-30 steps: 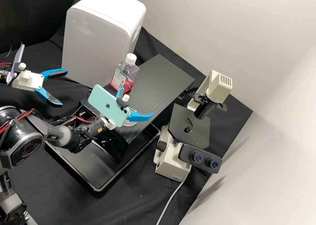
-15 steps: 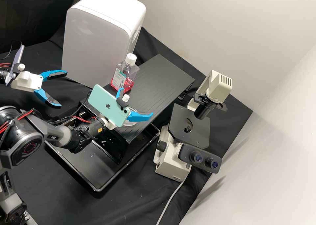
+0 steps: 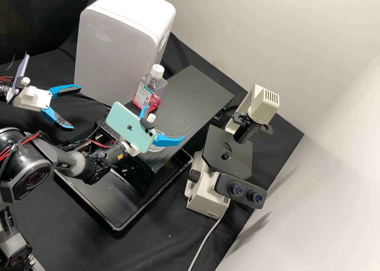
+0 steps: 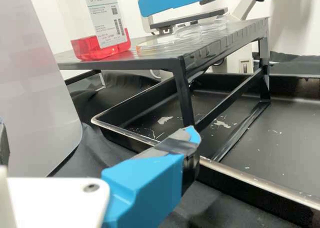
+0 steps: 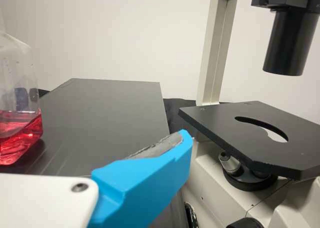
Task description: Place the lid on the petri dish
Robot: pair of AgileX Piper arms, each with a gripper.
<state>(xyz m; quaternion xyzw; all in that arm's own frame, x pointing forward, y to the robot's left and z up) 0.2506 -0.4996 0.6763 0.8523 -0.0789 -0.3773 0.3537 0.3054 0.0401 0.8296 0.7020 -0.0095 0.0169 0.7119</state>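
- While checking lie of work from high view, found petri dish (image 3: 160,133) flat on near end of raised black platform (image 3: 198,92), between fingers of right gripper (image 3: 164,123).
- Noted right fingers spread wide, straddling dish, clamped on nothing.
- From left wrist view, logged amber-filled dish (image 4: 159,43) beside clear disc (image 4: 200,33), judged as lid.
- Noted left gripper (image 3: 75,106) likewise spread, well apart over bench (image 3: 158,231).
- Judged right arm nearer; round part, so no long axis to align.

left gripper (image 3: 75,106) and right gripper (image 3: 163,125), both splayed
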